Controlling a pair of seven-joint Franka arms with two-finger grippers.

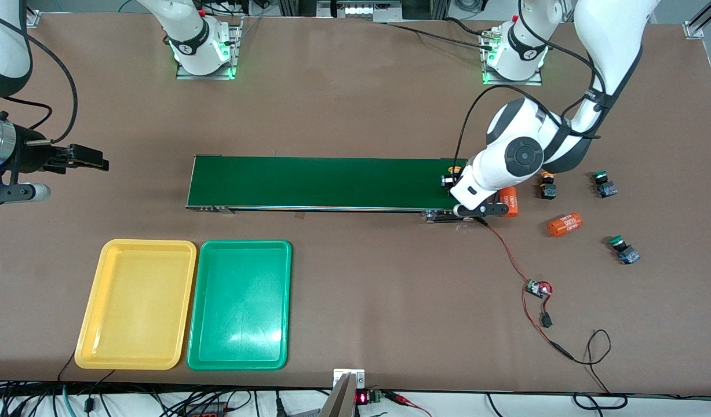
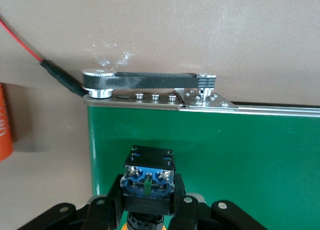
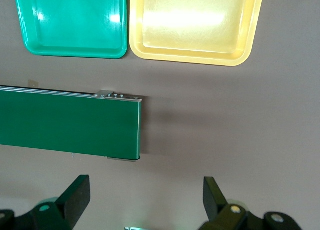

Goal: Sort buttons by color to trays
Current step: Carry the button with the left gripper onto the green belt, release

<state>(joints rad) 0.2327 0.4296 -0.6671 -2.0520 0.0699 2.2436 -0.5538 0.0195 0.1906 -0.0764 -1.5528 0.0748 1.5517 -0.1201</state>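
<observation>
The left gripper point(image 2: 148, 210) has its jaws clamped on a yellow-capped button point(image 2: 148, 177) over the belt point(image 1: 326, 182), likely to send it toward the trays point(image 1: 135, 304), where the right gripper point(image 3: 145, 200) waits with jaws wide and empty.

White "4980" print (partly legible) on orange cylinder point(image 1: 565, 225)

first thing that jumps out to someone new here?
The left gripper, shut on a yellow-capped button over the conveyor belt at the left arm's end. Next, the yellow tray and green tray lying side by side, both empty, nearer the front camera than the belt. The right gripper waits open.
</observation>
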